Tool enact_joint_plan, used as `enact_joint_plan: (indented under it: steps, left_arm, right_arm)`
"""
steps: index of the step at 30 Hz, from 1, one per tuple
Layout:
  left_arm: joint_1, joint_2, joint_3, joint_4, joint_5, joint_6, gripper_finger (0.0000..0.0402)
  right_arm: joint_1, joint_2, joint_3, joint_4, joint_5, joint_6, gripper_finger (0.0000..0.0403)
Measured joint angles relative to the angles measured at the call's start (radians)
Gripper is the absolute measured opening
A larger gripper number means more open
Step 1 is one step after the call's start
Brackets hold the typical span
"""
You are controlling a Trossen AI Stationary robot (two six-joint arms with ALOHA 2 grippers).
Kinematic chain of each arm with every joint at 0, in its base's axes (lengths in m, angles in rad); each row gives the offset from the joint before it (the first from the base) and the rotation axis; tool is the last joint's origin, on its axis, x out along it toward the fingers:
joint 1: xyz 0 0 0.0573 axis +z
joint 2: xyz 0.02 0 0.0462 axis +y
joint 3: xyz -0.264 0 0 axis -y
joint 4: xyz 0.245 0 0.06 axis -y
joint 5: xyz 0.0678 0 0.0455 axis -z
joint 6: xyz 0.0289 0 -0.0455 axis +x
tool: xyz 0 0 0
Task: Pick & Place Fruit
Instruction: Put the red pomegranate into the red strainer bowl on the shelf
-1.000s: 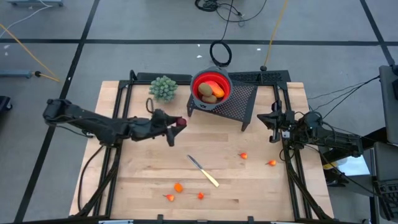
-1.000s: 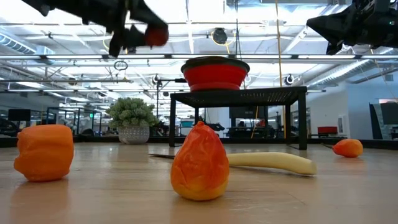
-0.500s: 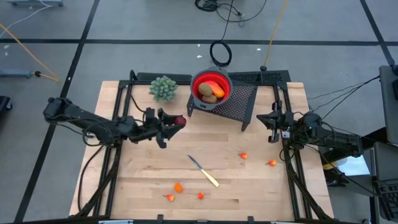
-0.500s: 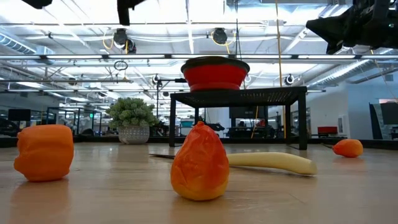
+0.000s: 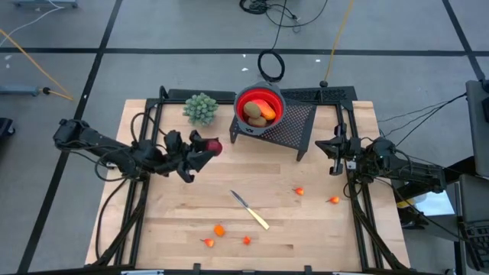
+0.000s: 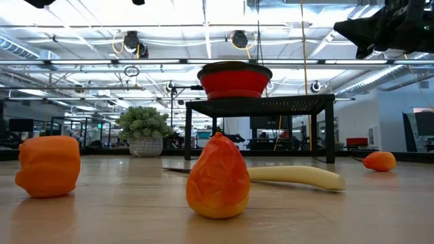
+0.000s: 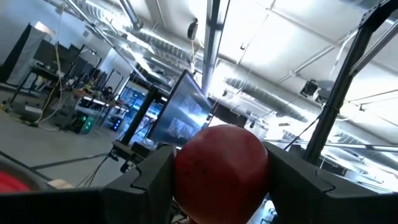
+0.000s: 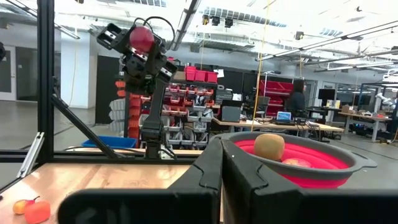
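Note:
A dark red round fruit (image 5: 212, 147) sits in my left gripper (image 5: 206, 148), high above the table's left middle, left of the red bowl (image 5: 273, 101). The right wrist view shows that gripper (image 8: 142, 38) pointing up with the fruit on top. The bowl stands on a black mesh stand (image 5: 294, 126) and holds a brown kiwi (image 5: 257, 120) and an orange-red piece (image 5: 256, 111). Tiny orange bits (image 5: 219, 230) (image 5: 299, 191) lie on the table. My right gripper (image 5: 334, 155) waits shut at the table's right edge. My left gripper pinches the dark red round fruit (image 7: 221, 171) between its two fingers (image 7: 155, 180), one on each side of it. The fingers slant upward from the table's left. The fruit is lifted clear of the table.
A slim knife (image 5: 250, 209) with a pale handle lies at the table's middle. A green plant-like ball (image 5: 200, 107) stands at the far edge, left of the bowl. More orange bits (image 5: 334, 200) (image 5: 246, 240) lie toward the near and right sides. Black frame rails run along both table sides.
My left gripper, still holding the red fruit, has drawn back toward the table's left, risen and tipped its fingers upward. In the low view it has gone out of the picture's top.

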Motion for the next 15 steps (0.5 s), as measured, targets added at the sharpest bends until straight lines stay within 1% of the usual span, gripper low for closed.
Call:
enact_joint_plan:
  steps: [6, 9, 11, 15]
  left_arm:
    - [0.008, 0.0, 0.0, 0.008, -0.002, 0.001, 0.0211]
    - [0.013, 0.0, 0.0, 0.027, -0.031, -0.015, 0.0212]
    - [0.014, 0.0, 0.0, 0.026, -0.086, -0.039, 0.0211]
    - [0.014, 0.0, 0.0, 0.024, -0.27, -0.151, 0.0211]
  right_arm:
    - [0.0, 0.0, 0.0, 0.0, 0.001, 0.0, 0.0]
    - [0.0, 0.0, 0.0, 0.0, 0.001, 0.0, 0.0]
    - [0.0, 0.0, 0.0, 0.0, 0.001, 0.0, 0.0]
    - [0.0, 0.0, 0.0, 0.0, 0.001, 0.003, 0.0]
